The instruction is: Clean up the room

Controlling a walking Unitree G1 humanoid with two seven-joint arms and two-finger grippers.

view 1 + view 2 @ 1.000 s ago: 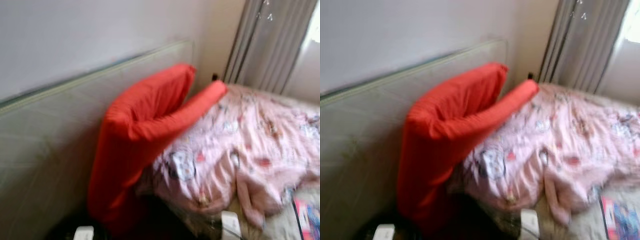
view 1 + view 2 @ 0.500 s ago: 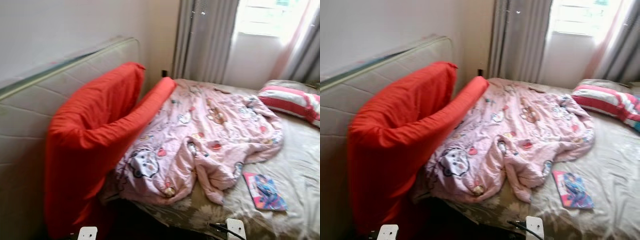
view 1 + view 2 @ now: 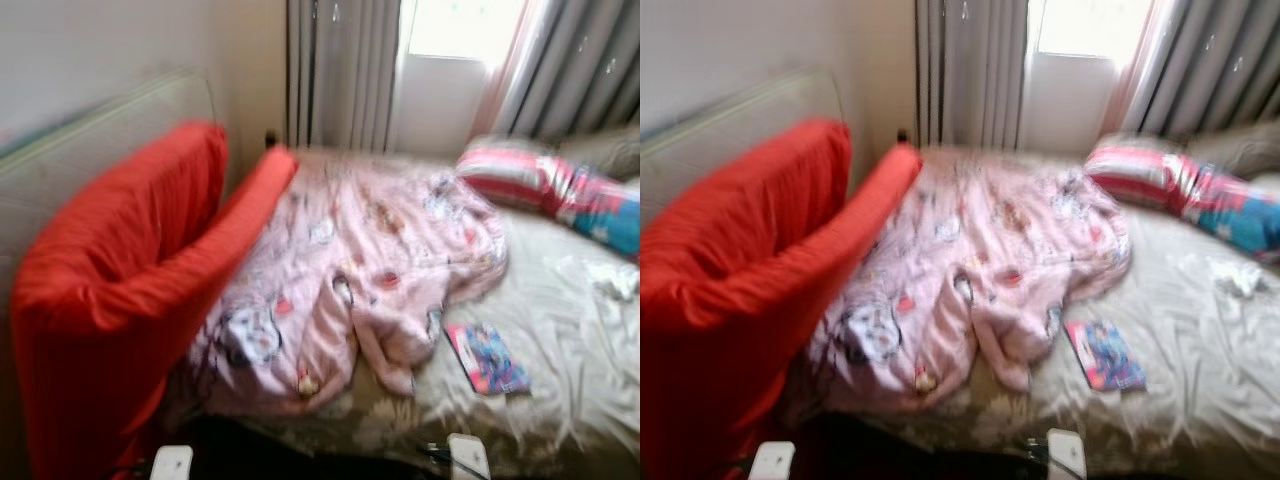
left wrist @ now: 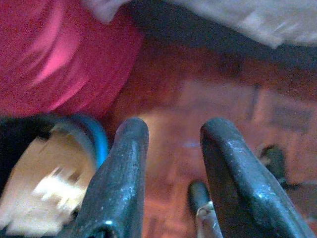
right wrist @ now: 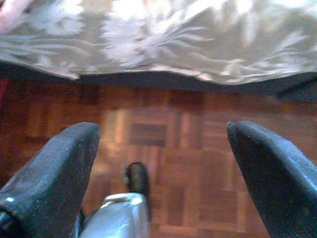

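A rumpled pink cartoon-print blanket (image 3: 360,260) lies across the bed (image 3: 570,330). A big red cushion (image 3: 120,270) leans folded against the headboard (image 3: 90,130). A colourful book (image 3: 486,358) rests on the sheet beside the blanket. Striped red and blue pillows (image 3: 545,185) lie at the far side, with a crumpled white scrap (image 3: 1243,281) near them. My left gripper (image 4: 176,126) hangs open above the wooden floor, close to red fabric (image 4: 59,54). My right gripper (image 5: 163,131) hangs wide open over the parquet floor (image 5: 198,163) by the bed's edge, holding nothing.
Grey curtains (image 3: 340,70) and a bright window (image 3: 455,25) stand behind the bed. A round blue-rimmed container (image 4: 44,188) sits on the floor beside my left gripper. The floral sheet's edge (image 5: 163,44) overhangs the floor.
The camera has swung to the right: the headboard and red cushion slid left, and the window, pillows and more of the bed came into view. Nothing on the bed moved.
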